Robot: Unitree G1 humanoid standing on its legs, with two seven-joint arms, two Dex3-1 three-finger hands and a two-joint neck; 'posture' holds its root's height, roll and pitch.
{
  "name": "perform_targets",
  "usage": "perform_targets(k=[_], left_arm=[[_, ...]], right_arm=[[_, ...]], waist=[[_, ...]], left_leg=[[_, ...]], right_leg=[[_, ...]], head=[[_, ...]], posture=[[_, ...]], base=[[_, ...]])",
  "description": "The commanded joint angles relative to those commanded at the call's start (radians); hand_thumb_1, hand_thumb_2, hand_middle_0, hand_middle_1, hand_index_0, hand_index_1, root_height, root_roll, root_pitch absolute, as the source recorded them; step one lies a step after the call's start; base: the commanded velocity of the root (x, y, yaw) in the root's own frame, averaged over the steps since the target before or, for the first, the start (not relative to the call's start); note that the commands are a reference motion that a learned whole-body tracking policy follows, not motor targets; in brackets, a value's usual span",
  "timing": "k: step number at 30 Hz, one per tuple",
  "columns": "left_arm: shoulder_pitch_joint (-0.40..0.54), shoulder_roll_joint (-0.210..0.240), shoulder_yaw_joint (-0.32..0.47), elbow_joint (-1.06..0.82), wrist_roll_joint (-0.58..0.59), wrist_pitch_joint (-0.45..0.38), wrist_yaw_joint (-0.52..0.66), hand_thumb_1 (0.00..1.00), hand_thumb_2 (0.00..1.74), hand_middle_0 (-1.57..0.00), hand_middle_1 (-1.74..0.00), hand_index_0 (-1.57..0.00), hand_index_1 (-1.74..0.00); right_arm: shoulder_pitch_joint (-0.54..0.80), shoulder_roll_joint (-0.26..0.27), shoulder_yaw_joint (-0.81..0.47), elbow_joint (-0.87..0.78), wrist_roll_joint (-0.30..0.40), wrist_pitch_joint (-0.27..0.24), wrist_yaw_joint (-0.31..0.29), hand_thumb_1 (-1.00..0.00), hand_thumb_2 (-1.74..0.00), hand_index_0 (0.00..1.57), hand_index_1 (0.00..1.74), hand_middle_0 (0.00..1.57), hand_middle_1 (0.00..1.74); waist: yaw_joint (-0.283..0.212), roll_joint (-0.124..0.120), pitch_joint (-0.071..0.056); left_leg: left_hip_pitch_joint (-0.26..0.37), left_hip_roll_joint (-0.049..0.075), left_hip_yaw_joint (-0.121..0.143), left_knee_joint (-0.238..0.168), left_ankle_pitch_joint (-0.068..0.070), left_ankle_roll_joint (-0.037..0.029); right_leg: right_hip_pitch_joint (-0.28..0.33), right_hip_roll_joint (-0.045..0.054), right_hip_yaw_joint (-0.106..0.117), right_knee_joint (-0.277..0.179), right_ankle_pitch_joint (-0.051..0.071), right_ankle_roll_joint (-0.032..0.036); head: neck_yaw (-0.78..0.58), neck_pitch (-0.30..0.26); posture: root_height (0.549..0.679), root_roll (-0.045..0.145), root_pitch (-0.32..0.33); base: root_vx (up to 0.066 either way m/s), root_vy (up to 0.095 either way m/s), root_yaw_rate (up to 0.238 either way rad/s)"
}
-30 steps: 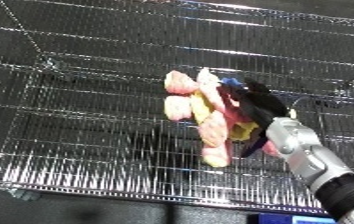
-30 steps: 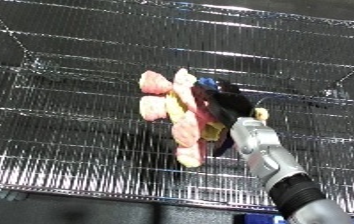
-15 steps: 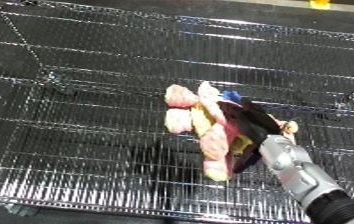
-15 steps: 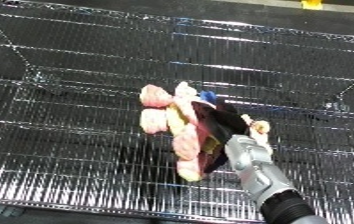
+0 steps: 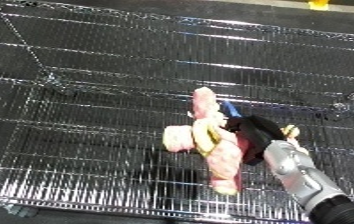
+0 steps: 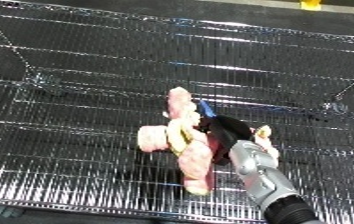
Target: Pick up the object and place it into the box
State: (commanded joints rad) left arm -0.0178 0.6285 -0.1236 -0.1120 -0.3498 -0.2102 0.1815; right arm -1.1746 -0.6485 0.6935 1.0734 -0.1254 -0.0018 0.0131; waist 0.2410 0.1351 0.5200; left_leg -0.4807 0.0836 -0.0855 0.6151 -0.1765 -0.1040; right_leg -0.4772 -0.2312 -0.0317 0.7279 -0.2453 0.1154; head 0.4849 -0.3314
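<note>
Right hand: we see the black right hand [image 5: 255, 134] curled round the plush toy [image 5: 211, 145], gripping it at the toy's right flank; a silver forearm [image 5: 298, 172] runs from the hand to about 5 o'clock in the view.
Left hand: we find it in neither eye view.
Task object: the plush toy is pink with yellowish patches; we read it as a soft figure with limbs, but we cannot tell what it depicts.
Toy pose: it is stretched lengthwise, one pink limb pointing to 12 o'clock, a rounded pink lump at its 9 o'clock side, a long pink part trailing to 6 o'clock with a pale yellow tip.
Small details: a blue strip [image 6: 205, 107] shows just above the hand against the toy; a tan limb [image 6: 264, 134] sticks out at the hand's 3 o'clock side.
Toy position: we place it slightly right of and below the view centre, inside the outline of the wire bin [image 5: 85, 90], over the mesh floor.
Contact with the bin floor: we cannot tell whether the toy rests on the mesh or hangs above it.
Bin: metal wire grid, wide and shallow in appearance, filling nearly the whole view; its near rim [image 6: 93, 207] runs along 6 o'clock, its far wall along 12 o'clock.
Background: a small yellow thing [image 6: 310, 4] sits beyond the bin at 1 o'clock, cut by the edge.
</note>
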Motion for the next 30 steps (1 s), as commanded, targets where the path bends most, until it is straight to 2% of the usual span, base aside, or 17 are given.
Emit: perform_targets(k=[11,15,19,20,21,24,30], left_arm=[[-0.015,-0.004,-0.013,0.028,-0.005,0.012,-0.009,1.00,1.74,-1.57,-1.74,-1.57,-1.74],[-0.009,-0.006,-0.007,0.046,-0.007,0.020,-0.013,1.00,1.74,-1.57,-1.74,-1.57,-1.74],[-0.005,-0.011,0.004,0.059,-0.001,0.027,-0.012,1.00,1.74,-1.57,-1.74,-1.57,-1.74],[-0.005,-0.011,0.004,0.059,-0.001,0.027,-0.012,1.00,1.74,-1.57,-1.74,-1.57,-1.74],[-0.005,-0.017,0.011,0.062,0.002,0.031,-0.010,1.00,1.74,-1.57,-1.74,-1.57,-1.74],[-0.002,-0.031,0.023,0.064,0.007,0.036,-0.007,1.00,1.74,-1.57,-1.74,-1.57,-1.74],[0.011,-0.064,0.048,0.057,0.018,0.048,-0.006,1.00,1.74,-1.57,-1.74,-1.57,-1.74]], right_arm=[[0.030,-0.038,-0.016,-0.085,0.012,-0.002,-0.016,-0.90,-1.57,1.41,1.57,1.41,1.57],[0.050,-0.086,-0.039,-0.200,0.032,-0.019,-0.037,-0.90,-1.57,1.41,1.57,1.41,1.57],[0.094,-0.152,-0.084,-0.350,0.044,-0.030,-0.058,-0.90,-1.57,1.41,1.57,1.41,1.57],[0.094,-0.152,-0.084,-0.350,0.044,-0.030,-0.058,-0.90,-1.57,1.41,1.57,1.41,1.57],[0.133,-0.189,-0.124,-0.439,0.055,-0.032,-0.067,-0.90,-1.57,1.41,1.57,1.41,1.57],[0.204,-0.238,-0.204,-0.572,0.082,-0.036,-0.083,-0.90,-1.57,1.41,1.57,1.41,1.57],[0.368,-0.301,-0.406,-0.777,0.140,-0.046,-0.124,-0.90,-1.57,1.41,1.57,1.41,1.57]], waist=[[-0.014,-0.011,0.000],[-0.031,-0.023,0.000],[-0.053,-0.032,0.000],[-0.053,-0.032,0.000],[-0.068,-0.037,0.000],[-0.090,-0.042,0.000],[-0.134,-0.048,0.000]], left_leg=[[0.027,0.007,0.004,-0.008,0.006,-0.0003],[0.058,0.013,0.009,-0.023,0.008,0.0009],[0.089,0.019,0.013,-0.031,0.006,0.0044],[0.089,0.019,0.013,-0.031,0.006,0.0044],[0.100,0.021,0.017,-0.031,0.004,0.0056],[0.114,0.025,0.024,-0.031,0.004,0.0055],[0.146,0.030,0.039,-0.036,0.005,0.0048]], right_leg=[[0.017,0.0023,0.005,0.006,-0.001,-0.0025],[0.041,0.0038,0.008,-0.003,0.000,-0.0041],[0.065,0.0053,0.014,-0.007,-0.004,-0.0073],[0.065,0.0053,0.014,-0.007,-0.004,-0.0073],[0.074,0.0048,0.017,-0.008,-0.005,-0.0092],[0.086,0.0030,0.020,-0.008,-0.007,-0.0120],[0.106,0.0015,0.030,-0.004,-0.009,-0.0185]], head=[[0.005,-0.028],[-0.011,-0.034],[-0.017,-0.009],[-0.017,-0.009],[-0.021,-0.011],[-0.024,-0.021],[-0.029,-0.004]], posture=[[0.634,0.028,0.034],[0.635,0.029,0.014],[0.636,0.030,-0.007],[0.636,0.030,-0.007],[0.635,0.031,-0.016],[0.635,0.033,-0.030],[0.635,0.038,-0.057]], base=[[-0.032,-0.001,-0.029],[-0.042,-0.005,-0.096],[-0.027,-0.006,-0.099],[-0.021,-0.007,-0.085],[-0.029,-0.008,-0.063],[-0.029,-0.009,-0.046],[-0.024,-0.018,-0.061]])
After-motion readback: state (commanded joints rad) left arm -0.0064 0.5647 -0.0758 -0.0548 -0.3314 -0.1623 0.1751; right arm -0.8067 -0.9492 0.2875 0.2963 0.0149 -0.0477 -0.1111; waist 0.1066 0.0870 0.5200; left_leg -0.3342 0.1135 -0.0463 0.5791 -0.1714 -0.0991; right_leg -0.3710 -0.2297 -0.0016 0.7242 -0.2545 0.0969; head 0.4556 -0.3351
